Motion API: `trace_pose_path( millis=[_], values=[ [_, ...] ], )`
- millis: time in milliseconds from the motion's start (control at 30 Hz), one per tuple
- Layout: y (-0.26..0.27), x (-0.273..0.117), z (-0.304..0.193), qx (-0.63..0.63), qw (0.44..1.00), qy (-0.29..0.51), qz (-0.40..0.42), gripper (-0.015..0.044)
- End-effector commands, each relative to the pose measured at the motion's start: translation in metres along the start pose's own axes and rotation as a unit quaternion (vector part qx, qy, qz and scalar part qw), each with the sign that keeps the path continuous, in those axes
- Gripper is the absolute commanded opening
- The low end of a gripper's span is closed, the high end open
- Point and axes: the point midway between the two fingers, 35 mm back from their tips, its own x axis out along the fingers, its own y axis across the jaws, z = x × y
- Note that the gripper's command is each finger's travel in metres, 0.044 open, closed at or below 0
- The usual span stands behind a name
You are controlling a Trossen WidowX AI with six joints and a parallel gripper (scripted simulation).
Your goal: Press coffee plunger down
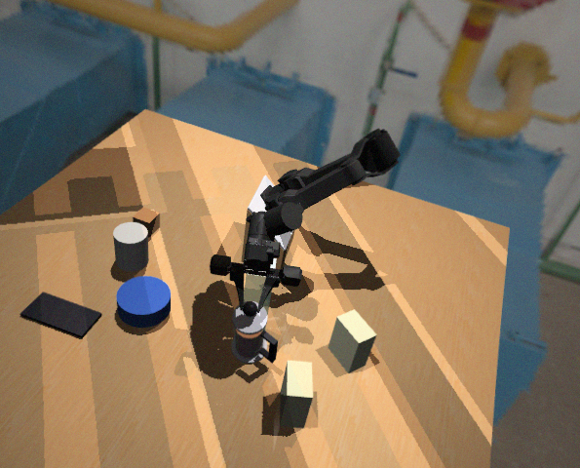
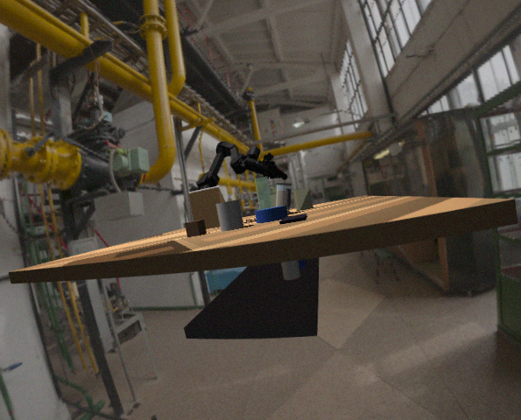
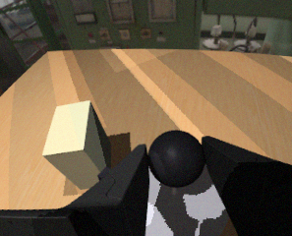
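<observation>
The coffee press (image 1: 248, 347) (image 2: 280, 195) stands upright on the table, with its black handle (image 1: 271, 348) toward the right in the top view. Its round black plunger knob (image 1: 250, 308) (image 3: 176, 159) sits low, close above the pale lid (image 1: 243, 321) (image 3: 204, 204). Only a very short bit of rod shows under the knob in the wrist view. My gripper (image 1: 250, 305) (image 3: 174, 147) is shut on the knob, one finger on each side. The plunger disc inside the press is too unclear to make out.
Two pale green blocks (image 1: 351, 342) (image 1: 296, 395) stand right of and in front of the press; one shows in the wrist view (image 3: 69, 130). A blue disc (image 1: 143, 300), grey cylinder (image 1: 131, 249), brown cube (image 1: 146, 219) and black slab (image 1: 60, 314) lie to the left. A greenish panel (image 2: 264, 192) stands behind the press.
</observation>
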Motion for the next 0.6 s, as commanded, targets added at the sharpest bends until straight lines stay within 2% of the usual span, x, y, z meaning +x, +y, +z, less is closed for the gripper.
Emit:
trace_pose_path(
  millis=[0,567],
  values=[
    [0.0002,0.0027,-0.0054,0.004,1.0,0.01,0.001,0.0125],
    [-0.0002,0.0052,-0.0028,0.004,1.0,0.01,0.001,0.0125]
  ],
)
